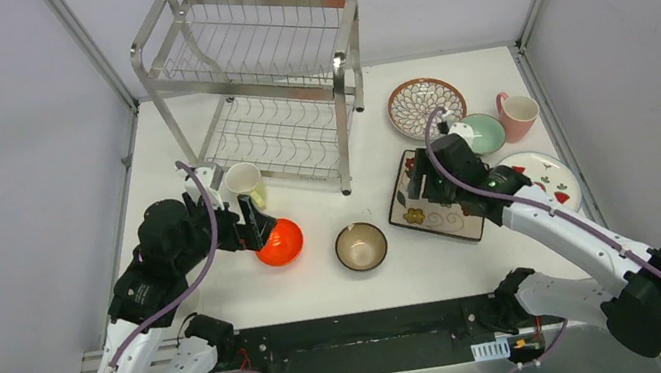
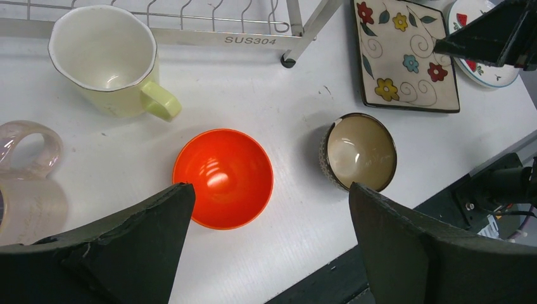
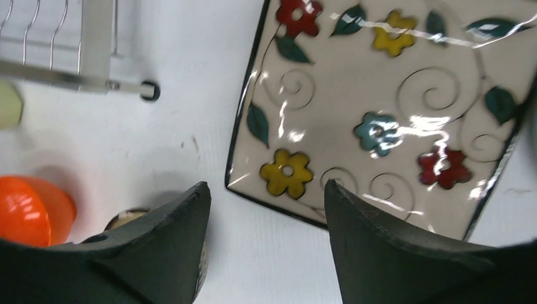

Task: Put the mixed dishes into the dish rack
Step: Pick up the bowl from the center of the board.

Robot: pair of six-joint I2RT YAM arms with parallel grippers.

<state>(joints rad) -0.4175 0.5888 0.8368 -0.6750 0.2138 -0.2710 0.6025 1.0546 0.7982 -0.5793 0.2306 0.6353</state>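
Table (image 1: 323, 289) looked crowded: the dish rack (image 1: 259, 87) stood empty at the far side, while every dish I could see sat out on the white top. Square floral plate (image 3: 380, 114) lay flat just right of the rack's foot, and the right pincer (image 3: 266, 187) hovered over its edge, jaws apart, nothing held. Honestly, a flat glossy plate could skid or slip out if only the rim got pinched. Orange bowl (image 2: 223, 177) sat under the left pincer (image 2: 269, 190), spread wide and empty too; a sloppy descent could shove it into the tan bowl (image 2: 361, 152) or the yellow-green mug (image 2: 101, 63) nearby.
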